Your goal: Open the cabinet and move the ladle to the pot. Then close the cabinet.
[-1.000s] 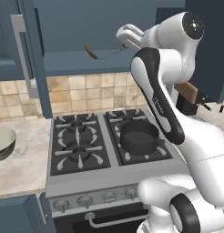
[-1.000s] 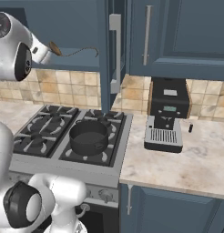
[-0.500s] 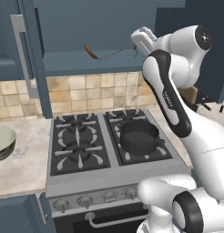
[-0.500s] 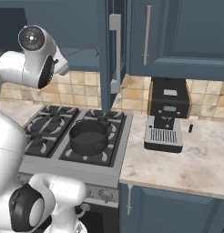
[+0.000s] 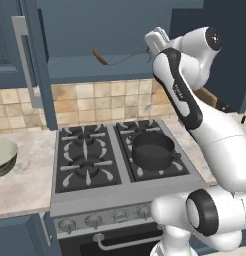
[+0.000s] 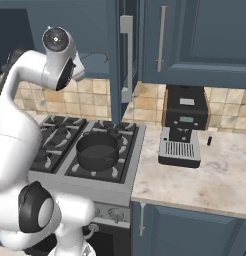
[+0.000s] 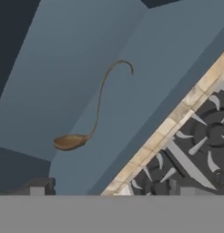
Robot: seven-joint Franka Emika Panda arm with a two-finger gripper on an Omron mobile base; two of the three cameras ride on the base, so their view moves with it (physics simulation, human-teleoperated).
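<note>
The cabinet (image 5: 70, 30) stands open, its left door (image 5: 30, 75) swung out and its right door (image 6: 126, 55) edge-on in the right base view. The ladle (image 5: 115, 59) lies on the cabinet's bottom shelf, copper bowl to the left and thin wire handle running right. In the hand view the ladle (image 7: 93, 118) lies ahead on the blue shelf, untouched. My gripper (image 5: 151, 44) hovers in front of the ladle, still short of it, open and holding nothing; its fingertips (image 7: 38, 187) rise at that view's bottom. The dark pot (image 5: 152, 150) sits on the stove's front right burner, as the right base view (image 6: 97, 150) also shows.
A pale green bowl (image 5: 2, 157) rests on the counter left of the stove (image 5: 85, 165). A black coffee machine (image 6: 184, 125) stands on the right counter. A closed blue cabinet (image 6: 195, 40) hangs above it. My own arm (image 6: 25, 115) rises beside the stove.
The hand has shifted slightly right along the shelf front and the elbow has swung over. The ladle and pot have not moved.
</note>
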